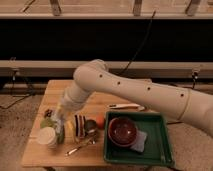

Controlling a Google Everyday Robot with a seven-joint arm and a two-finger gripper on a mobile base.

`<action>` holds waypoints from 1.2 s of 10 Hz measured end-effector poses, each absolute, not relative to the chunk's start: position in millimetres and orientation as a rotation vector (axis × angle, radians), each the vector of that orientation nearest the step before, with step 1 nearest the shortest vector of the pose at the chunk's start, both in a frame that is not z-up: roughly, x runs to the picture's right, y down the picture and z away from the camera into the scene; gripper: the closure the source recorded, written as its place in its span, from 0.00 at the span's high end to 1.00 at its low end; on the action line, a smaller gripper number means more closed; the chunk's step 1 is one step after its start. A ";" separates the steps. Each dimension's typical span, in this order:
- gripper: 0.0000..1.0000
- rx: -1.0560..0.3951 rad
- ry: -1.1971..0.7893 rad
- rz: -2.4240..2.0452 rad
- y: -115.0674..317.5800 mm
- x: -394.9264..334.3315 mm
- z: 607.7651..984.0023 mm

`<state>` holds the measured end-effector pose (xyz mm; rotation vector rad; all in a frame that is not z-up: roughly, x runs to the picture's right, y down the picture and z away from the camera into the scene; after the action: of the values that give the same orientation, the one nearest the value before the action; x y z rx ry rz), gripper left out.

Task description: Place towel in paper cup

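The paper cup (47,136), pale cream with a wide round rim, stands at the table's front left corner. My gripper (59,116) hangs just above and behind it, at the end of the white arm (135,90) that reaches in from the right. It is shut on a small pale bluish towel (60,111), which shows only as a light patch at its tip. The arm hides part of the table behind it.
A green tray (162,150) at the front right holds a dark red bowl (123,131) and a pale blue pad (139,142). Beside the cup are green items (48,122), a striped object (79,125), a metal cup (90,126), an orange ball (101,121) and a spoon (80,146). A white utensil (125,106) lies mid-table.
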<state>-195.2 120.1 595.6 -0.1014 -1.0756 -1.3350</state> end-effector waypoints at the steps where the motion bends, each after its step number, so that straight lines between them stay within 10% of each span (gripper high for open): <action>1: 0.00 -0.102 -1.104 -1.370 128.7 -206.2 585.1; 12: 0.00 -0.174 -1.162 -1.497 142.3 -249.9 588.2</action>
<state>-249.9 142.3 588.2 -0.1736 -1.1619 -1.4975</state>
